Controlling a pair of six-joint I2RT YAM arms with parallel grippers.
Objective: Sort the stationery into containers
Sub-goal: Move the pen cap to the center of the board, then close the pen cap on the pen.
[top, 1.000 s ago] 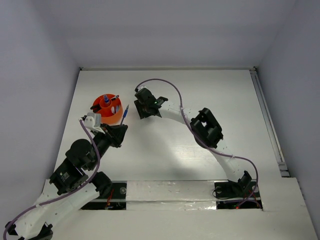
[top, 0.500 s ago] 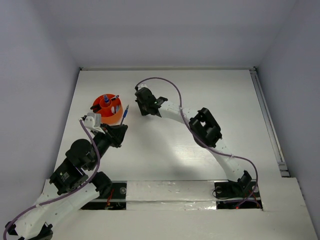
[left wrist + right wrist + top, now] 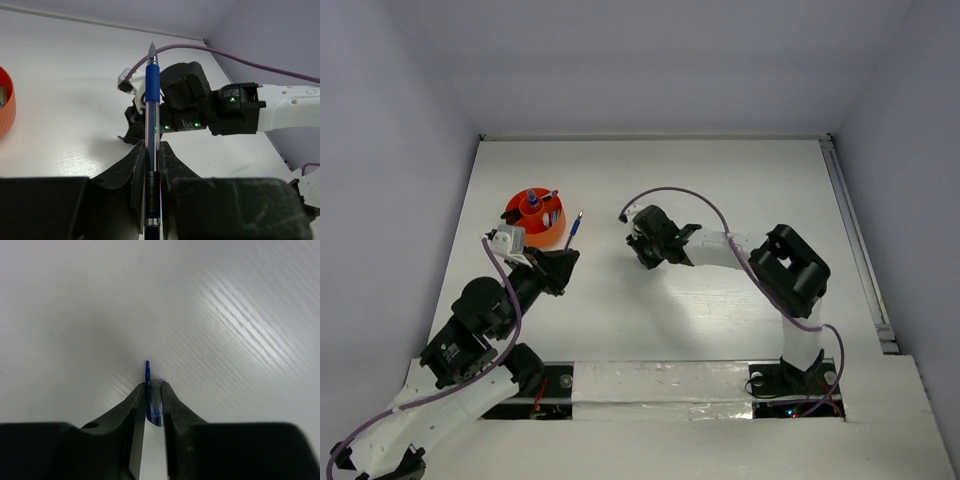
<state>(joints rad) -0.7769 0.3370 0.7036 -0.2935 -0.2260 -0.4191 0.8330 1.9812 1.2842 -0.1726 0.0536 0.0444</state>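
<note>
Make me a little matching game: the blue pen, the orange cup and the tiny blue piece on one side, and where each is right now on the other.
Things:
1. blue pen
2. orange cup
3. tiny blue piece

Places:
A. pinched in the right gripper
B. standing on the table, small items inside
C. clamped in the left gripper, tip pointing away from it

Pairs: 1-C, 2-B, 3-A

The left wrist view cuts the round orange plastic cup (image 3: 6,102) at its edge, and the left gripper (image 3: 151,145) hides the lower end of the blue-and-clear plastic pen (image 3: 152,95). The right gripper (image 3: 152,386) covers most of a small clear-blue plastic cap (image 3: 155,402); from above, the cup's contents are too small to tell.
</note>
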